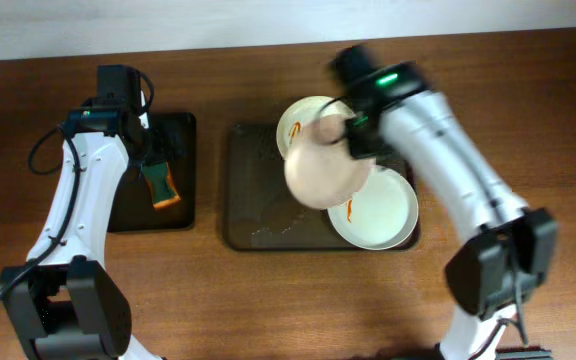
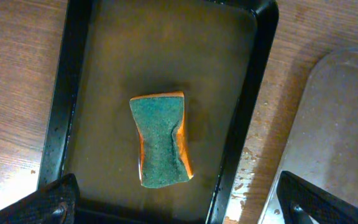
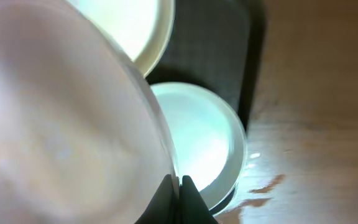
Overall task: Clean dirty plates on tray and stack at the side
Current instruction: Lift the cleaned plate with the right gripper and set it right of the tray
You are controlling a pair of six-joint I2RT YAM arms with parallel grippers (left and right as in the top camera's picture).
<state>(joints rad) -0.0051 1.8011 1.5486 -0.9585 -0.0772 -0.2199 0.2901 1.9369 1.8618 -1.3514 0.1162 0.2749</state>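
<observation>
My right gripper (image 1: 353, 135) is shut on the rim of one white plate (image 1: 323, 165) and holds it tilted, upper side up, above the dark brown tray (image 1: 253, 200). In the right wrist view the fingertips (image 3: 176, 186) pinch that plate's (image 3: 61, 112) edge. Two other plates lie on the tray, one at the back (image 1: 293, 120) and one at the front right (image 1: 378, 210), each with an orange smear. Both show under the held plate, the first (image 3: 142, 25) and the second (image 3: 204, 137). My left gripper (image 1: 153, 150) is open and empty above a sponge.
A green and orange sponge (image 1: 160, 185) lies in the smaller black tray (image 1: 128, 222) at the left. In the left wrist view the sponge (image 2: 161, 140) sits between the open fingers (image 2: 179, 205). The black tray's rim (image 2: 253, 93) and the brown tray's corner (image 2: 340, 124) also show there.
</observation>
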